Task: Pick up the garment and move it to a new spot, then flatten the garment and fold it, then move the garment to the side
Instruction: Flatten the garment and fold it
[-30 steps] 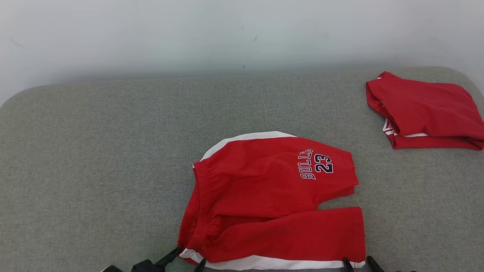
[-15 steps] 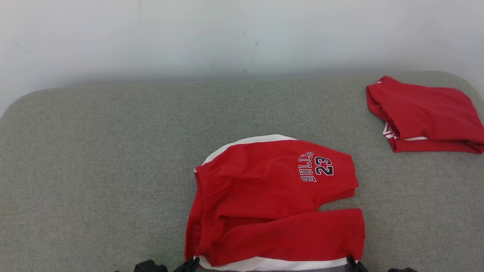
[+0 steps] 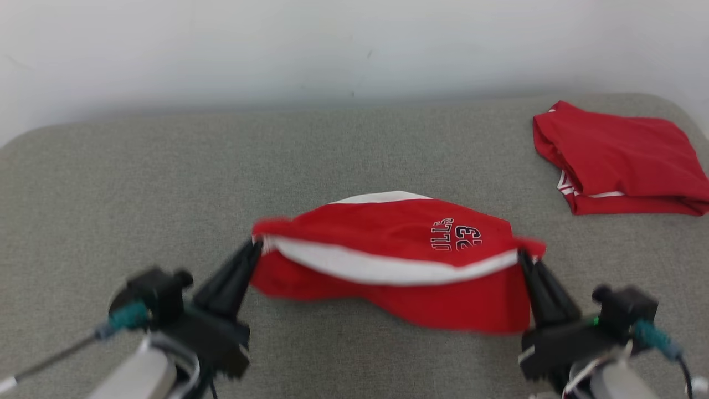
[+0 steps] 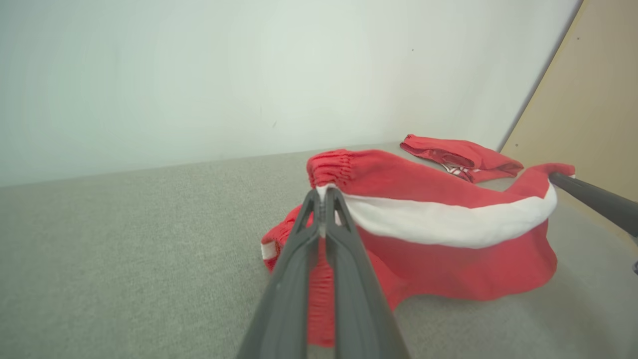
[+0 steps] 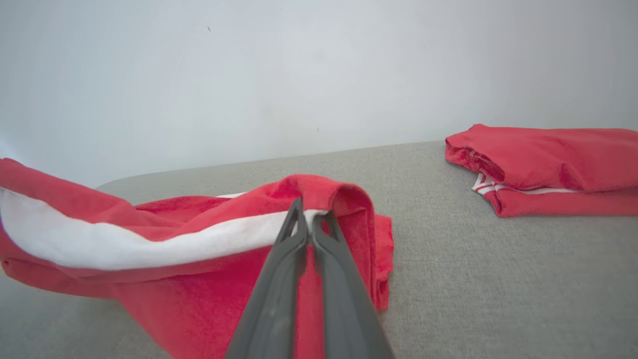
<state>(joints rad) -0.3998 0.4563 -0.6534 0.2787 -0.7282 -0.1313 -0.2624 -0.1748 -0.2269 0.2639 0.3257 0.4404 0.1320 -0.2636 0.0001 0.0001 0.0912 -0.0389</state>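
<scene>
Your left claw is clamped tight on the waistband corner of the red shorts, and your right claw is pinched closed on the opposite hem corner, with the white side stripe sagging between them. The held edge is raised off the grey fabric-covered desk at centre, while the lower cloth rests on it. A second red garment, folded, lies well apart at the far right.

We see the shorts as soft, matt red cloth, faintly fuzzy, with a white cloth band. The cushion beneath is coarse grey woven fabric. Fingers of the left gripper look like matt dark plastic, perhaps.
</scene>
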